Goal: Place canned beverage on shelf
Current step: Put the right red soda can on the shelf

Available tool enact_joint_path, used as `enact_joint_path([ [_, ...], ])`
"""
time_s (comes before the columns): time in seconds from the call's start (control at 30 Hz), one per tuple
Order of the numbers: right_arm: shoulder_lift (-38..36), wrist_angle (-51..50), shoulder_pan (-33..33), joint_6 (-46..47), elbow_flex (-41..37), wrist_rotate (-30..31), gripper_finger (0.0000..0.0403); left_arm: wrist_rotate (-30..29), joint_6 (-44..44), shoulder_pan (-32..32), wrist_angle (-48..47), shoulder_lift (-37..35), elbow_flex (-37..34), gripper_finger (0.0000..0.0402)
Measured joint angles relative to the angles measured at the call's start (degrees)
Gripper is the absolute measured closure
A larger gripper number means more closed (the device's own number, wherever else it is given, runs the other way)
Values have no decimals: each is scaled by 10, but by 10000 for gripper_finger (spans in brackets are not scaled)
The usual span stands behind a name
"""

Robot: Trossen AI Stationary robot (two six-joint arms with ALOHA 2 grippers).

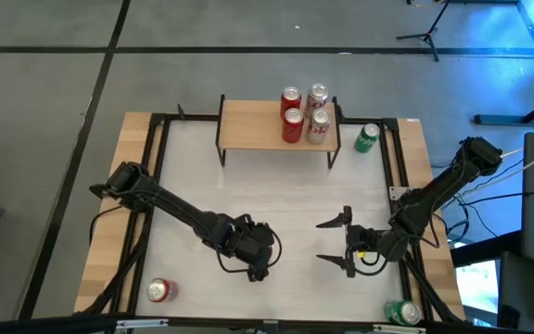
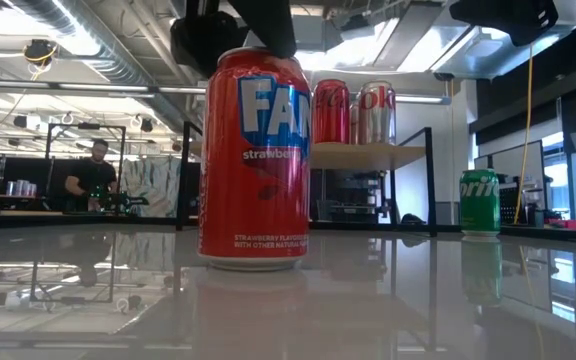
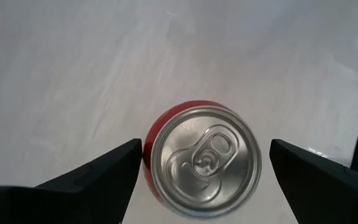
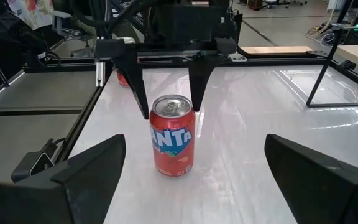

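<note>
Red can (image 4: 173,134) standing upright on the tabletop toward its near edge, directly below the left gripper (image 4: 168,102), whose spread fingers (image 3: 89,180) flank its top without contact; right gripper (image 1: 341,242), also released, faces it from beside; shelf (image 1: 248,128) at the far edge.

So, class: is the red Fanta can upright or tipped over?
Upright: the red Fanta can stands on its base on the table, lid facing up.
</note>
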Motion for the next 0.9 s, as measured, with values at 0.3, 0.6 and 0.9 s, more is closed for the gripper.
enact_joint_path([
  [0.3,0,0,0,0,0,0,22,15,11,2,11,29,0,58],
  [0.6,0,0,0,0,0,3,22,13,24,3,10,30,0,63],
  [0.9,0,0,0,0,0,3,22,19,100,3,12,30,0,121],
])
